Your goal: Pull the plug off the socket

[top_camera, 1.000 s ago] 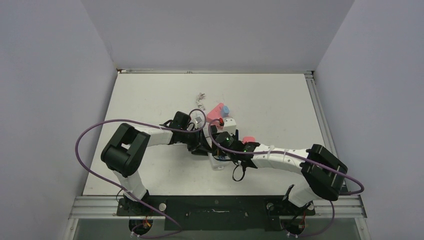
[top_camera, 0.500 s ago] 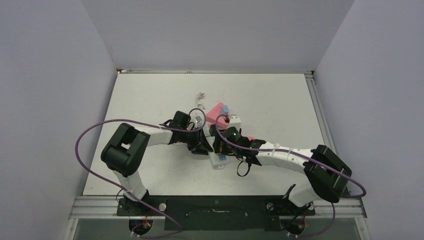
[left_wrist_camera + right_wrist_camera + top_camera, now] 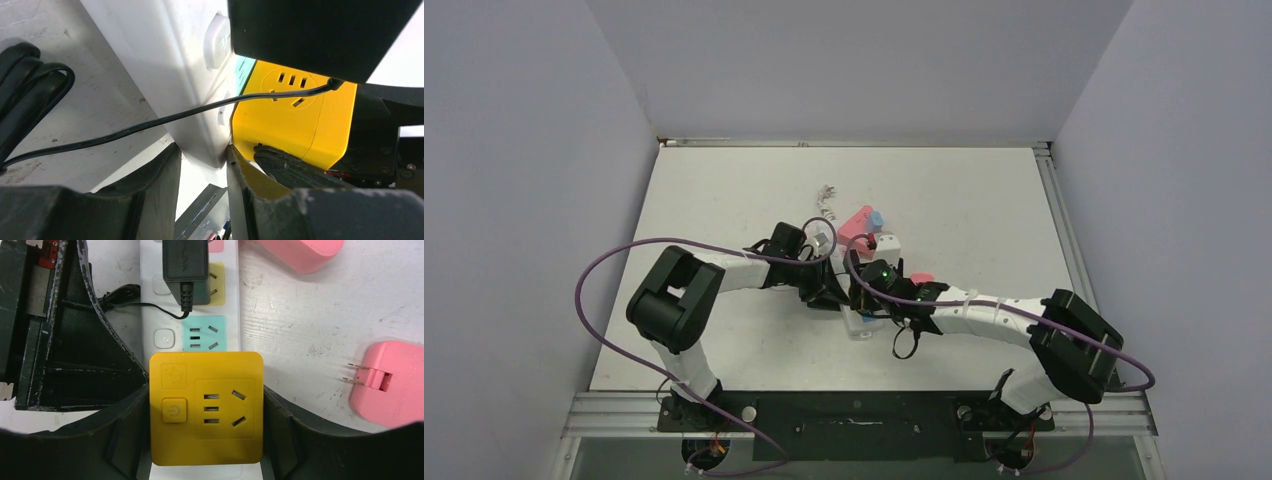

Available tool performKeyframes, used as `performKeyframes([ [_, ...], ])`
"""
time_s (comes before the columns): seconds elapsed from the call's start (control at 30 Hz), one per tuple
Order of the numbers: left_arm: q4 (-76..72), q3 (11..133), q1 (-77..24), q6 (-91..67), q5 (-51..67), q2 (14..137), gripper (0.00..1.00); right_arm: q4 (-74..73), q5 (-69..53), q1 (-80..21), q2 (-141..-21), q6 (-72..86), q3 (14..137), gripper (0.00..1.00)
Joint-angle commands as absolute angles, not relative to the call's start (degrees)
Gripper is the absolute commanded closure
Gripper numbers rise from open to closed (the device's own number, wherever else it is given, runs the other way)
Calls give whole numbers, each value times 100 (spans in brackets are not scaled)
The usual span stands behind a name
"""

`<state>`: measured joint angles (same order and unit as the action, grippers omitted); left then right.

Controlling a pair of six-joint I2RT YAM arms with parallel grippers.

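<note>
The socket (image 3: 862, 326), a long white power strip, lies mid-table; its white body (image 3: 150, 315) shows a teal outlet. A yellow cube plug (image 3: 206, 407) with its own outlet and power button sits on the strip's near end. My right gripper (image 3: 206, 415) is shut on it, a finger pressed on each side. It also shows in the left wrist view (image 3: 292, 115). My left gripper (image 3: 204, 165) is shut on the strip's white side edge (image 3: 170, 75). A black adapter (image 3: 185, 262) is plugged into the yellow outlet farther along, its thin cord (image 3: 150, 122) trailing left.
Two loose pink plugs lie right of the strip, one near (image 3: 387, 385) and one farther (image 3: 300, 252). A pink plug (image 3: 856, 222) and a small blue piece (image 3: 876, 216) sit by the strip's far end. Both arms crowd the table's middle.
My right gripper shifted slightly over the strip and came back, and the strip's far end wobbled a little. The left arm has not moved.
</note>
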<state>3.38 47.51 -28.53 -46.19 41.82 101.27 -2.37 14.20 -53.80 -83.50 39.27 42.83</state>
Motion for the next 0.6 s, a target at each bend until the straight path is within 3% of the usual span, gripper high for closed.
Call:
performKeyframes([
  [0.0,479,4816,-2909,-4438,4084,10228,100,-297,2345,-5710,-8488,3759,4902,95],
  [0.33,518,4809,-2892,-4430,4052,10229,100,-328,2292,-5779,-8382,3750,5018,95],
  [0.57,544,4816,-2892,-4412,4031,10266,100,-45,1178,-5219,-8123,3997,4712,95],
])
